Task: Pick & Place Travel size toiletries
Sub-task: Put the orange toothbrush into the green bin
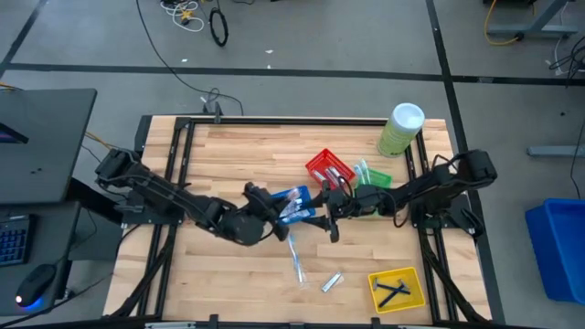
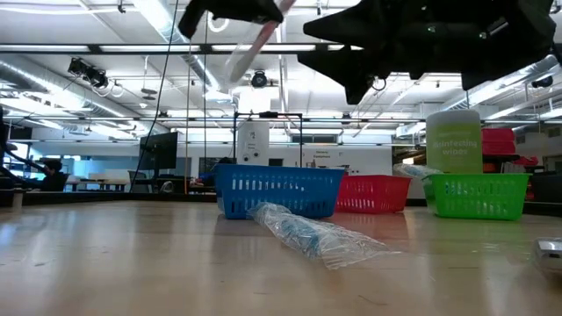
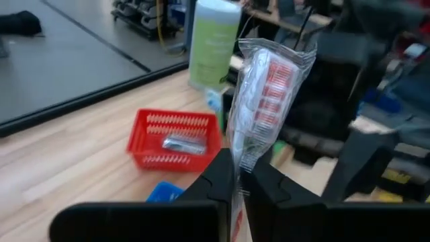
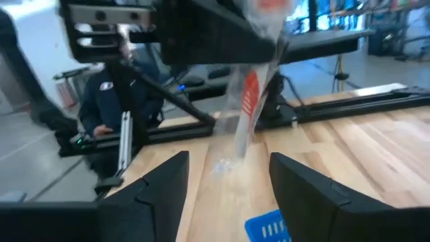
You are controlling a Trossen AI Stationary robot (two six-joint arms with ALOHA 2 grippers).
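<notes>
Toothbrush with a red handle in a crinkly clear plastic wrapper hangs above the tabletop's middle, clamped in our left gripper. Our right gripper faces it, fingers spread, holding nothing. We judge a handover: close squarely on the slippery film before releasing.

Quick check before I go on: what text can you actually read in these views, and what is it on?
"Disinfecting wipes": on the pale-green canister, faint in the low view.
Red print on the wrapped toiletry held by the left gripper: too blurred to read.
White signs on the equipment in the room behind: too small to read.
</notes>
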